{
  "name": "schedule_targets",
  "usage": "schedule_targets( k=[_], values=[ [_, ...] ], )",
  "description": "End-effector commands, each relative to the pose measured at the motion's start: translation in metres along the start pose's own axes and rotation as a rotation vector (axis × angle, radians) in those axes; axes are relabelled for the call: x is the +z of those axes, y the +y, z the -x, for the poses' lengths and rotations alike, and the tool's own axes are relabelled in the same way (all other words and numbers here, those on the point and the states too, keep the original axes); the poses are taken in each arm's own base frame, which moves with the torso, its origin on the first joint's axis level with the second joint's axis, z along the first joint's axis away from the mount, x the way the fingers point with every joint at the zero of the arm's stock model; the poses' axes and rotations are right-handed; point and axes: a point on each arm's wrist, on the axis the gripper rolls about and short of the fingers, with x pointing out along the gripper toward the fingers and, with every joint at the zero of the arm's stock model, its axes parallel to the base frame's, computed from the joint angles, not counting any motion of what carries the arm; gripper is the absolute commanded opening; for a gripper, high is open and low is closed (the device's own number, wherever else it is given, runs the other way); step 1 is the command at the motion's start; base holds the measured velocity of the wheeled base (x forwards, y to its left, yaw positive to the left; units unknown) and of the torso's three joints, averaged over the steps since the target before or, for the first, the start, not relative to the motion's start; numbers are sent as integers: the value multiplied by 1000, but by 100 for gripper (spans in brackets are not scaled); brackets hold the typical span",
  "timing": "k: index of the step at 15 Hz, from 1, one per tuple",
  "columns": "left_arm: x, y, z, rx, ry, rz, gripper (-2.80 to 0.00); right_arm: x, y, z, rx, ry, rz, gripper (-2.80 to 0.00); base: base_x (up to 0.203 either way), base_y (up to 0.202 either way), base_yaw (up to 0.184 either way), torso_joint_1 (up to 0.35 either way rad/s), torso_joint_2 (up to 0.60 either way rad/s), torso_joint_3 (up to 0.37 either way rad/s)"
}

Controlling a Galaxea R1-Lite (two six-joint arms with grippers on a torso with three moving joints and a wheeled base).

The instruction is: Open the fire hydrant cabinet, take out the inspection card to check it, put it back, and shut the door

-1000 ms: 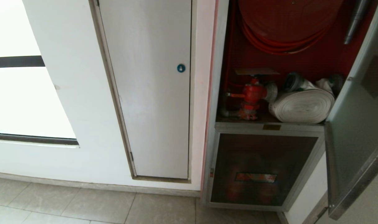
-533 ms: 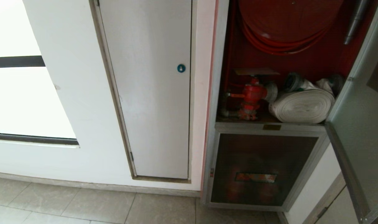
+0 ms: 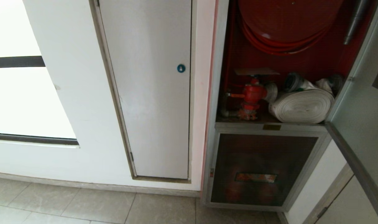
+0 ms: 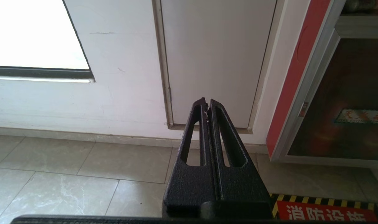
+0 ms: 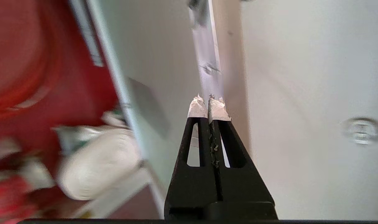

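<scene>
The fire hydrant cabinet (image 3: 220,62) stands open at the right of the head view. Its red inside holds a red hose reel (image 3: 288,21), a red valve (image 3: 252,93) and a white rolled hose (image 3: 302,105). The door (image 3: 360,118) is swung out to the right, with a dark rectangular patch showing through it at the frame edge. The inspection card cannot be made out. Neither arm shows in the head view. My right gripper (image 5: 209,104) is shut with nothing in it, its taped tips close to the door's free edge (image 5: 207,62). My left gripper (image 4: 206,104) is shut and parked low above the floor.
A plain white door with a round blue lock (image 3: 181,68) is left of the cabinet. Below the cabinet sits a smaller dark panel with a red label (image 3: 255,177). A bright window (image 3: 21,93) is at far left. A red floor sign with yellow-black stripes (image 4: 325,211) lies near the left gripper.
The cabinet door has swung further open to the right, and its lower corner has left the head view. The rest of the scene has not shifted.
</scene>
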Motion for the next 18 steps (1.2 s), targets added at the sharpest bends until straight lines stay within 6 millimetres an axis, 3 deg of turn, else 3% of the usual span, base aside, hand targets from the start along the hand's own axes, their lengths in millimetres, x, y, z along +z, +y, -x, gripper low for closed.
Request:
schedule_targets(
  k=[1,8,12,18],
  values=[
    [0,0,0,0,2,0,-280,-1,-5,-2,-43,1,25,-280,0,0,0,0,0,0],
    [0,0,0,0,0,0,-280,-27,-4,-28,-106,108,134,-280,0,0,0,0,0,0],
    [0,0,0,0,1,-1,-280,-40,-19,-56,-164,126,168,-280,0,0,0,0,0,0],
    [0,0,0,0,2,0,-280,-47,-37,-71,-190,139,163,-280,0,0,0,0,0,0]
  ],
)
